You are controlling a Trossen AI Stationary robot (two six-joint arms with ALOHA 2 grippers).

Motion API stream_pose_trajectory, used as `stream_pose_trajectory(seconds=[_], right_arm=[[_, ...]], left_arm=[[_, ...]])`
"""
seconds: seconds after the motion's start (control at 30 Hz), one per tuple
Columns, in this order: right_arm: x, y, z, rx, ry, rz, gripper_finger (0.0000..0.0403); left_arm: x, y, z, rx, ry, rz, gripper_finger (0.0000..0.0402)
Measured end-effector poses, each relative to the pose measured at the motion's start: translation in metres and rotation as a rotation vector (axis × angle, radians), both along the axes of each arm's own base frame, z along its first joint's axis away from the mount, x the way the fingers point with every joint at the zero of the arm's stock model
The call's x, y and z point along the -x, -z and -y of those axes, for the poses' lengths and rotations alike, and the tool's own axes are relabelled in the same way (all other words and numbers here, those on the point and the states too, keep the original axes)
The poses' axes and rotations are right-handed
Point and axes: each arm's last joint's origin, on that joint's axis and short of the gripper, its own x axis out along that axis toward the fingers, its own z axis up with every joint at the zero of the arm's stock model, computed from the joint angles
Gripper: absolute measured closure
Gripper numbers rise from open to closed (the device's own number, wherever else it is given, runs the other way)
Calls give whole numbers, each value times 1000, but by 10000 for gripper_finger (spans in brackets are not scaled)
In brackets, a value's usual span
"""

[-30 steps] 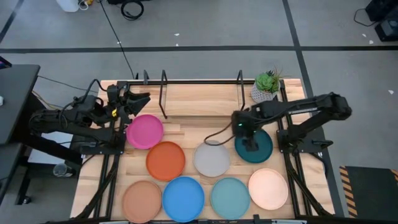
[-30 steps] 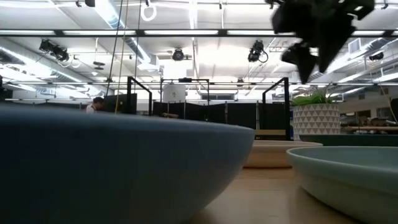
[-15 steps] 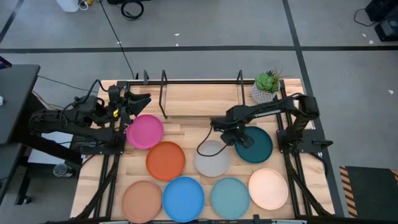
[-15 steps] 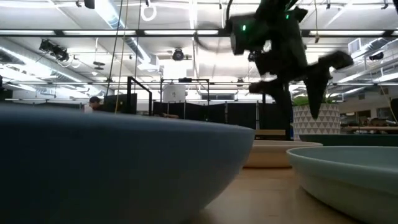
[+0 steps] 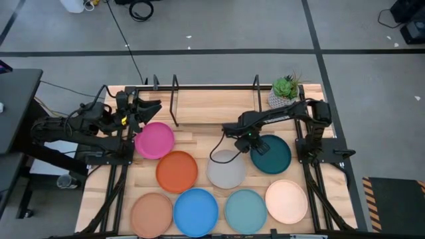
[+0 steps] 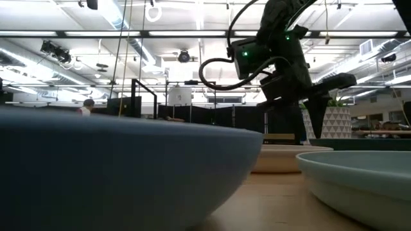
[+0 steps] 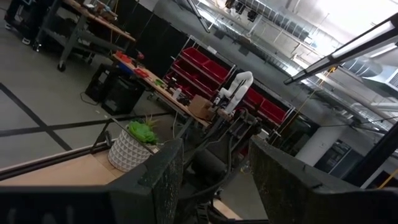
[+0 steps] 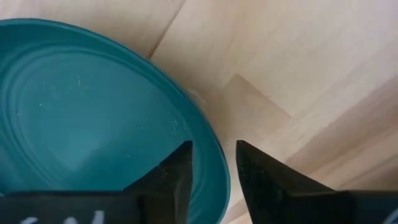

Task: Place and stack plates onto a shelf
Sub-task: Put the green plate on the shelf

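Because a flat plate is best lifted by its edge, I have my right gripper straddling the rim of the round dark teal plate, fingers narrowly apart either side, on the pale wooden table.

We see potted green plant at tabletop far right corner; red bins on room shelving.

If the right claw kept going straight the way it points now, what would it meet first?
Most likely the dark teal plate. The right claw points down at that plate's edge, one finger over the plate and the other over the bare table. Whether it already touches the rim cannot be told.
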Motion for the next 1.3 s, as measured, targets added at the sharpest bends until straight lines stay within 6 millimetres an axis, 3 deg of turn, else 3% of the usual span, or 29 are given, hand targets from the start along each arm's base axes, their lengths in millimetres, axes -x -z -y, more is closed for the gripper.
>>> stream_pose_trajectory(seconds=[0.3,0.5,0.7,0.97,1.3], right_arm=[[-3,13,1,37,-44,8,322],[-2,13,1,21,-43,7,385],[1,9,-1,20,-26,-8,382],[3,-41,6,-43,24,71,389],[-14,-121,45,33,399,359,387]], left_arm=[[0,1,0,-1,0,-14,212],[0,2,0,0,0,-16,212],[1,-6,0,51,15,90,212],[5,-16,0,26,15,179,212],[4,-14,0,-12,0,150,212]])
